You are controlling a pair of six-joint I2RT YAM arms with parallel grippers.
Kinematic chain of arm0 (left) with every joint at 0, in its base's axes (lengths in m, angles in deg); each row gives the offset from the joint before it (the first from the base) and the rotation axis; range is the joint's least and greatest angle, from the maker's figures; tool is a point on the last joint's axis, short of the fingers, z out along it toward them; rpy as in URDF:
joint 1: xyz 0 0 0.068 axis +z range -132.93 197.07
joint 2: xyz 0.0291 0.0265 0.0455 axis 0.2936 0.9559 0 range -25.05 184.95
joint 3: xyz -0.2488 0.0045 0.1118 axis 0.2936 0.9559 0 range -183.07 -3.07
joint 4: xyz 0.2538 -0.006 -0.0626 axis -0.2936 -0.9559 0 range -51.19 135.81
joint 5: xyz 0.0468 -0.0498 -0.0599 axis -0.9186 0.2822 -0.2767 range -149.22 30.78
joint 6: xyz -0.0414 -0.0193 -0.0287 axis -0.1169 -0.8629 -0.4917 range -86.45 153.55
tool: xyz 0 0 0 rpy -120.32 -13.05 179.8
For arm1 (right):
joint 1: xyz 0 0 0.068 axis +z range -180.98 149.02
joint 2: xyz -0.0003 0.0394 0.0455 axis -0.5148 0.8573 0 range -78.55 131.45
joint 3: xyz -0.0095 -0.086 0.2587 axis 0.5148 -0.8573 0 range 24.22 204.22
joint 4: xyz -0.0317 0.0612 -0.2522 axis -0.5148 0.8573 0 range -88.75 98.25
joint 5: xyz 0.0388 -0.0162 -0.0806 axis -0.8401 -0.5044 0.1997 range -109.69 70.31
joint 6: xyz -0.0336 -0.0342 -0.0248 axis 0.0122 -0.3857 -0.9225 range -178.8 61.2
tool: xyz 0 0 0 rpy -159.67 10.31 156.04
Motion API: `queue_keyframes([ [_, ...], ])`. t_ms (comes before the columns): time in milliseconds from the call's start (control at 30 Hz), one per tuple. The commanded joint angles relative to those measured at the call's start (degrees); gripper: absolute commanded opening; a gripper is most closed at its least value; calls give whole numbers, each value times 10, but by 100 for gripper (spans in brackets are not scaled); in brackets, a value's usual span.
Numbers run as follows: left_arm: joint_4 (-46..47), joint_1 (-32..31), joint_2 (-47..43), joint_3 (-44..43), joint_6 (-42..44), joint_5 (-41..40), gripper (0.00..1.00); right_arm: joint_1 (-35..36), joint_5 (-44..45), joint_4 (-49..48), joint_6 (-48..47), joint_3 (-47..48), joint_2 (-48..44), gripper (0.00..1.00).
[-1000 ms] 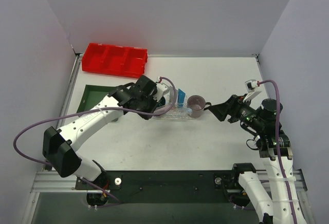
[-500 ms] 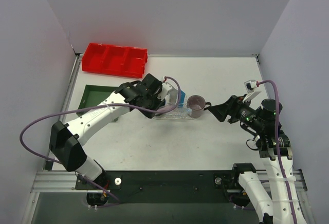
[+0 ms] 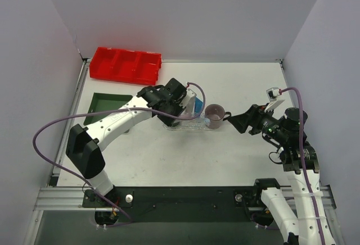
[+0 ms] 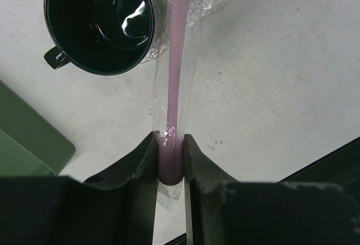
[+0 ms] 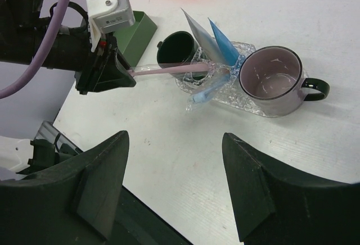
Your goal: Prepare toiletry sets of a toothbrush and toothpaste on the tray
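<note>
My left gripper (image 4: 169, 138) is shut on the handle end of a pink toothbrush (image 4: 176, 59) in a clear wrapper. Its far end reaches over the clear bumpy tray (image 5: 232, 97). A blue toothbrush (image 5: 211, 90) in a wrapper lies across the tray's near rim. A bright blue toothpaste tube (image 5: 224, 45) and a white-grey one (image 5: 199, 34) stand tilted on the tray. In the top view the left gripper (image 3: 188, 107) hovers over the tray's left end (image 3: 194, 125). My right gripper (image 5: 174, 144) stands open and holds nothing, near the table's right side (image 3: 233, 120).
A pinkish-grey mug (image 5: 275, 82) stands on the tray's right end. A dark mug (image 4: 101, 23) sits at its left end. The dark green tray (image 3: 104, 107) lies to the left, and the red compartment bin (image 3: 126, 65) is at the back left.
My left arm has swung to the right, carrying the pink toothbrush towards the tray. The right arm has not moved.
</note>
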Motion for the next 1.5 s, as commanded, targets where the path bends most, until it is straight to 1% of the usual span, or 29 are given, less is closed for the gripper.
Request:
queue_keyframes([
  [0,-13,-4,20,-45,4,-21,0,-3,0,-11,-16,-5,4,63],
  [333,-25,-9,62,-86,5,-41,0,-2,3,-12,-23,-11,6,63],
  [433,-27,-10,71,-89,5,-43,2,-3,5,-12,-23,-10,5,64],
  [533,-27,-11,75,-91,4,-44,11,-2,5,-12,-23,-11,6,66],
  [567,-27,-11,75,-92,5,-45,19,-2,5,-12,-23,-11,6,67],
  [667,-22,-12,70,-92,5,-48,29,-2,5,-12,-22,-10,6,67],
  [700,-20,-11,65,-92,5,-50,34,-2,5,-11,-22,-10,6,67],
  [900,-14,-12,52,-95,5,-52,50,-2,6,-11,-23,-10,7,68],
  [933,-13,-11,51,-95,5,-51,54,-2,6,-11,-23,-10,8,68],
  [1100,-1,-11,39,-92,5,-36,64,-3,6,-11,-22,-10,8,68],
  [1167,8,-12,35,-89,4,-25,70,-3,7,-10,-23,-9,7,68],
  [1233,16,-11,31,-87,1,-16,73,-3,7,-10,-23,-9,7,70],
  [1267,17,-11,29,-87,1,-14,77,-4,8,-10,-24,-10,7,70],
  [1400,30,-12,16,-78,0,-9,80,-3,10,-9,-24,-9,7,70],
  [1467,45,-12,8,-72,0,-7,81,-3,10,-9,-23,-9,8,70],
])
